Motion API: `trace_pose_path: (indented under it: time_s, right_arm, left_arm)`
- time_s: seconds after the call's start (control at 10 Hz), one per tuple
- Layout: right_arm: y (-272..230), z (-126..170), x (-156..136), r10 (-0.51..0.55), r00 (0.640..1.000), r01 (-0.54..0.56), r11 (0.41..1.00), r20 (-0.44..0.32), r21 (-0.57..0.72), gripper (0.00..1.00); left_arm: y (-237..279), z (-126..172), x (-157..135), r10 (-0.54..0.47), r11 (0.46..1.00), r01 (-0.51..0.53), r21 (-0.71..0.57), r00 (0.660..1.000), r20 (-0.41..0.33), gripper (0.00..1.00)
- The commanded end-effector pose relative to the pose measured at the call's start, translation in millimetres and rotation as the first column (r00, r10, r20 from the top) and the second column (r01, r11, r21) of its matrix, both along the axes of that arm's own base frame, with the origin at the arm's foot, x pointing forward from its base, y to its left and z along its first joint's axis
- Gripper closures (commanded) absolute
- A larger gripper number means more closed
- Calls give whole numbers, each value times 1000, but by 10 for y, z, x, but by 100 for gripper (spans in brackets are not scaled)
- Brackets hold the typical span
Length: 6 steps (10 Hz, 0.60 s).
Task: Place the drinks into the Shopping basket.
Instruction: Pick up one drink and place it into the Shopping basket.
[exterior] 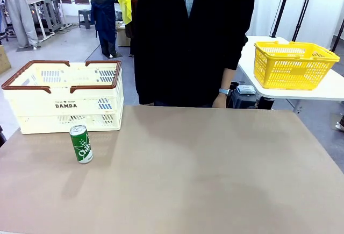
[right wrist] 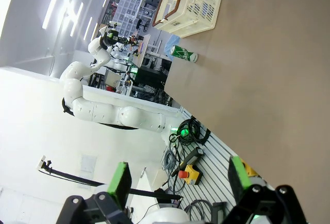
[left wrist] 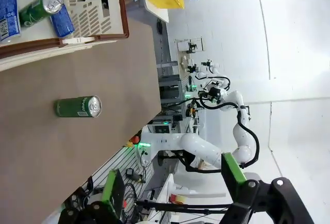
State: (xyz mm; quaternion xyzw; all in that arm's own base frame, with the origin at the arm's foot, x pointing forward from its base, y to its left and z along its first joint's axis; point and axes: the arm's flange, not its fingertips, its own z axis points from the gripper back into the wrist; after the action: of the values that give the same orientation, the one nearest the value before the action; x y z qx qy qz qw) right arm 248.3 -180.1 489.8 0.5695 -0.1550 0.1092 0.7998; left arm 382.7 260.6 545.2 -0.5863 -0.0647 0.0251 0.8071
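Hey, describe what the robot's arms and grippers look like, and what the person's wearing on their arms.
The left gripper and right gripper are black with green finger pads. A white, rounded, jointed arm shows farther off in the right wrist view. The person wears long black sleeves and a wristwatch.

The brown table [exterior: 215, 175] fills the foreground. Beyond its far right corner stands a white side table [exterior: 301, 91] carrying a yellow basket [exterior: 293, 64]. Past the table's far left edge grey floor [exterior: 70, 43] runs back to a dark stool [exterior: 85, 18], with white walls [exterior: 317, 8] behind the side table.
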Motion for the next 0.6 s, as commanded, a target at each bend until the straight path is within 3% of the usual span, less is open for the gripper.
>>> trace_pose_path:
  time_s: [0.0, 0.5]
  right_arm:
    - [-37, 9, -30, 17, 1000, -17, 1000, 12, -14, 0]
    - [-37, 9, -30, 17, 1000, -17, 1000, 12, -14, 0]
  left_arm:
    - [-35, 19, -25, 15, 1000, -15, -20, 1000, -7, 0]
    - [-35, 19, -25, 15, 1000, -15, -20, 1000, -7, 0]
